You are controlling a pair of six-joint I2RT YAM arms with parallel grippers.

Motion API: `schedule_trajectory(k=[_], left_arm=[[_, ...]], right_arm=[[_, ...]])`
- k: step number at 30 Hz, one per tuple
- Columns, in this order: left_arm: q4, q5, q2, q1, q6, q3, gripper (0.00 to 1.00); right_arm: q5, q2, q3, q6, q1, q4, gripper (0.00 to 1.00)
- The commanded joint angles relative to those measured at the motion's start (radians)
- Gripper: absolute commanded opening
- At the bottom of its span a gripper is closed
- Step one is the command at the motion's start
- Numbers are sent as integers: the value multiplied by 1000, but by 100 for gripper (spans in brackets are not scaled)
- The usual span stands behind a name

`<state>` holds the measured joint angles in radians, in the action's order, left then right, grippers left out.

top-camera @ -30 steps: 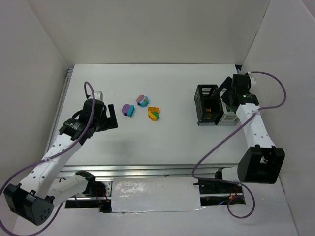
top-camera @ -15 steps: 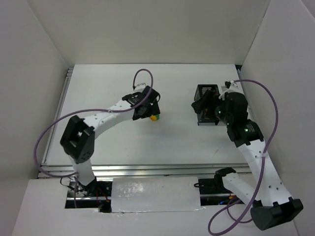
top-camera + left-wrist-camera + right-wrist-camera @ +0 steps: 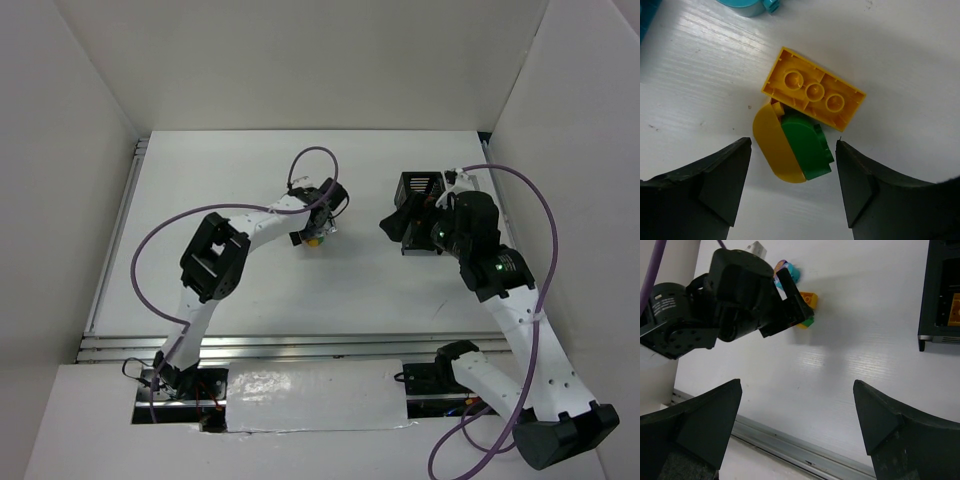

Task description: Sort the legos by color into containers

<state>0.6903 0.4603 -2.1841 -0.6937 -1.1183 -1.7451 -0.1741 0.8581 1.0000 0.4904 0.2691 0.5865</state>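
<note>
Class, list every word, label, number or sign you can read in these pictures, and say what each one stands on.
No text can be read in any view.
Sticker on the left arm: "..." too small and blurred to read.
Studs of the three-stud brick: no legible mark.

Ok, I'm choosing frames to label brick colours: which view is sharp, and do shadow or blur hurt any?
Left wrist view: yellow three-stud plastic brick and yellow-and-green rounded plastic brick crisp, in soft shadow between the left tool's fingers. Right wrist view: right tool's fingers blurred, bricks tiny. Top view: even light, the left arm hides most bricks.
</note>
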Motion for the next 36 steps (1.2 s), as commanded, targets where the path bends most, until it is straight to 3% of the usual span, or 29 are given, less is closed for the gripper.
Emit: schedule_trajectory(k=[1, 5, 7, 8, 9, 11, 12, 16, 20, 21, 24, 26, 30, 36], left_arm=[[12, 15, -43, -6, -15, -51, 80], [-17, 3, -43, -9, -20, -13, 67], [-29, 0, -40, -9, -20, 15, 49], [-34, 1, -33, -9, -18, 25, 46], [-35, 1, -26, -9, -17, 44, 32], [-41, 1, 13, -10, -18, 70, 16], [-47, -2, 36, -12, -12, 112, 0], [-181, 3, 302, -70, 95, 293, 0], [-484, -49, 594, -165, 444, 597, 0], [-667, -113, 651, -184, 516, 664, 0], [-968, -437, 858, -200, 730, 896, 0], [-1005, -509, 964, -220, 805, 960, 0], [-973, -505, 1043, -288, 903, 947, 0], [-914, -557, 1090, -303, 971, 911, 0]], right_arm=[[-27, -27, -6, -19, 15, -28, 100], [-18, -30, -5, -24, 16, -28, 100], [-19, -33, -6, -23, 18, -33, 100], [-19, -34, -8, -23, 18, -36, 100], [-16, -33, -9, -21, 18, -37, 100], [-19, -24, -14, -19, 18, -40, 100], [-22, -15, -14, -15, 18, -43, 100], [-30, -24, -40, 25, 16, -86, 100], [-77, -19, -41, 59, 18, -105, 100], [-96, -10, -44, 77, 21, -125, 100], [-201, 16, -66, 132, 30, -184, 99], [-220, 42, -73, 157, 94, -201, 100], [-70, 93, -40, 192, 297, -185, 99], [-44, 90, -61, 232, 406, -221, 86]])
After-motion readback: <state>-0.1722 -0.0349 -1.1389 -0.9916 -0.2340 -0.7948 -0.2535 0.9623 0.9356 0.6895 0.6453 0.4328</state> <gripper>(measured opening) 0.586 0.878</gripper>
